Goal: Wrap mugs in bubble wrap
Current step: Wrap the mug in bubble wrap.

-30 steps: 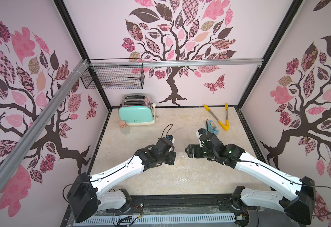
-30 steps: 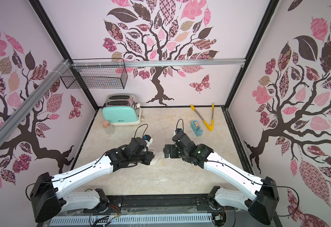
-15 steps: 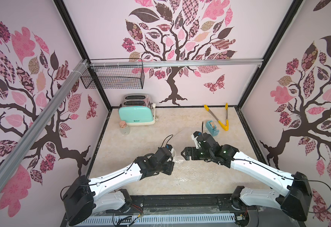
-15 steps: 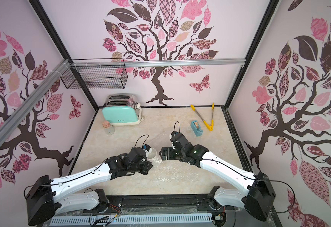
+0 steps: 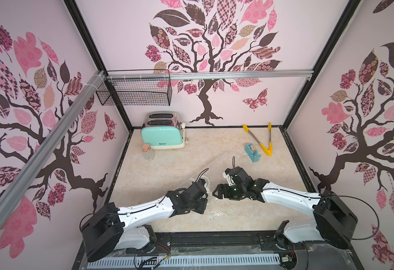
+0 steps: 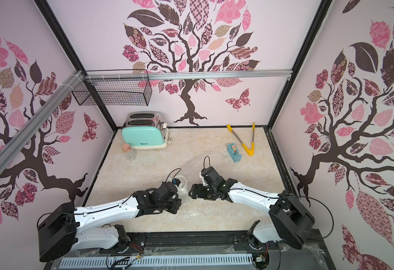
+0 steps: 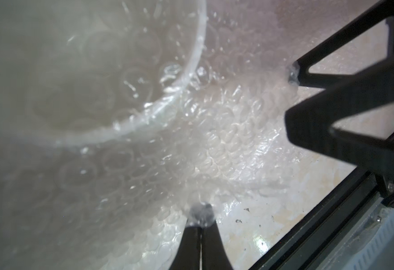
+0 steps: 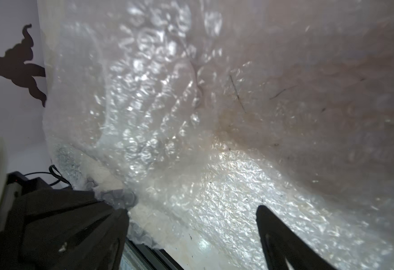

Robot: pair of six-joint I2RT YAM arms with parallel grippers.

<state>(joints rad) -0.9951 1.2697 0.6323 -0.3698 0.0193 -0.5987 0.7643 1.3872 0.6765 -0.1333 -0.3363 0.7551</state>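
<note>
at the far left of the table (image 5: 158, 177), a mint toaster (image 5: 162, 138) stands against the back wall, with a corked glass bottle (image 5: 148, 153) just in front of it. nearer the middle, the left gripper (image 7: 200, 214) has its claw pressed together, pinching a fold of the bubble wrap (image 5: 214, 168) and holding it up off the table. the white mug (image 7: 192, 67) sits just beyond that pinch. the left wrist view shows its pale rim through the bubbles, and in a top view part of the mug (image 6: 182, 181) peeks out beside the left wrist. the rest of the sheet lies across the middle of the table, one edge lifted. right of the mug, the right gripper (image 8: 191, 210) hangs low over the wrap, facing the left one, close but apart. its claw is spread wide and clamps nothing. one fingertip (image 7: 293, 74) appears to touch the raised sheet. further right, toward the back, a blue tape dispenser (image 5: 252, 153) stands just beside yellow tongs (image 5: 265, 145).
</note>
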